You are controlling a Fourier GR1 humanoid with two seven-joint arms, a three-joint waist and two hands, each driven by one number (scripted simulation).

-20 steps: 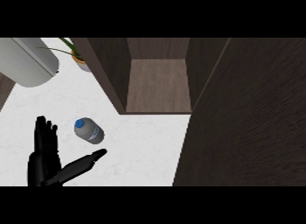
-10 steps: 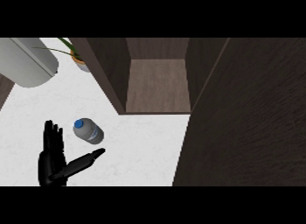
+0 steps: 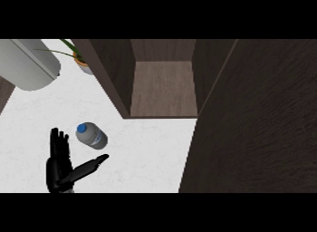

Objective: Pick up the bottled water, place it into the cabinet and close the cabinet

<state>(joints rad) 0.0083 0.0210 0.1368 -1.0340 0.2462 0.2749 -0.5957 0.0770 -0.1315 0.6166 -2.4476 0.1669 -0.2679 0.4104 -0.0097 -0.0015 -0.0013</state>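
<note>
The fingers (image 3: 57,141) of the left hand (image 3: 62,170) are standing straight and spread, the thumb splayed out to the right, holding nothing. Over the last second the hand has been sliding lower and a little rightward in the head view, closing in on the water bottle (image 3: 91,135), so it is now sitting just below the bottle without touching it. That suggests the pick-up is not yet begun and the hand is probably lining up for a fresh approach. The bottle is standing upright on the white desk (image 3: 148,149), unmoved, its long axis running diagonally in the head view: the blue cap is pointing up-left, the base down-right toward the open cabinet (image 3: 162,86), whose door (image 3: 255,127) is swung wide. The right hand is not showing.
</note>
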